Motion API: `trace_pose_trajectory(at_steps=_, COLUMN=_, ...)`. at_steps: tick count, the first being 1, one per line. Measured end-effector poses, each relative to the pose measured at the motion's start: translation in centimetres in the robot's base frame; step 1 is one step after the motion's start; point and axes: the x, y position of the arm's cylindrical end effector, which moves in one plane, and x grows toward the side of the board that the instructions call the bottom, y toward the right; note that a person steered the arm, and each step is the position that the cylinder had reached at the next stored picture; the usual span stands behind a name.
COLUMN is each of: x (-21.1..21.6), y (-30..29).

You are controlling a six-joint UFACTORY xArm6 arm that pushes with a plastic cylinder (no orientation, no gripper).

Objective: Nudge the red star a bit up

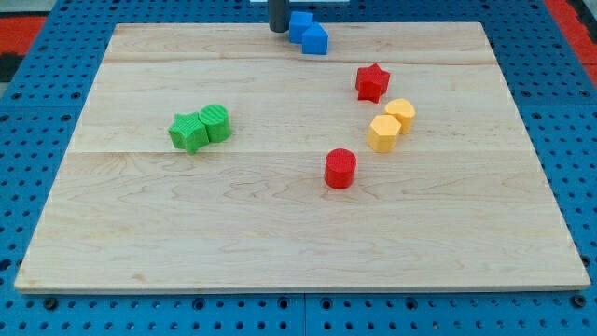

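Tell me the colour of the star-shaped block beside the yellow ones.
Red: the red star, clearest in the camera view.

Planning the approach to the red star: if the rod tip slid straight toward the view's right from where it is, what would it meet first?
My tip sits at the view's top, just left of the blue blocks. Sliding right, it would likely hit the nearer blue block first, well before the red star, which lies lower.

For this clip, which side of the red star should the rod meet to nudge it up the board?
The red star is best met on its lower side, facing the view's bottom, pressing between its points so it likely won't spin. My tip sits at the view's top by the blue blocks, so it must circle round, minding the yellow blocks just below.
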Motion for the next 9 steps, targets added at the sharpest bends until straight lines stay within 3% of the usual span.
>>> trace_pose_trajectory(at_steps=7, x=5.7, y=-1.6)
trace_pose_trajectory(at_steps=8, x=8.5, y=-1.8)
trace_pose_trajectory(at_steps=9, x=10.0, y=1.7)
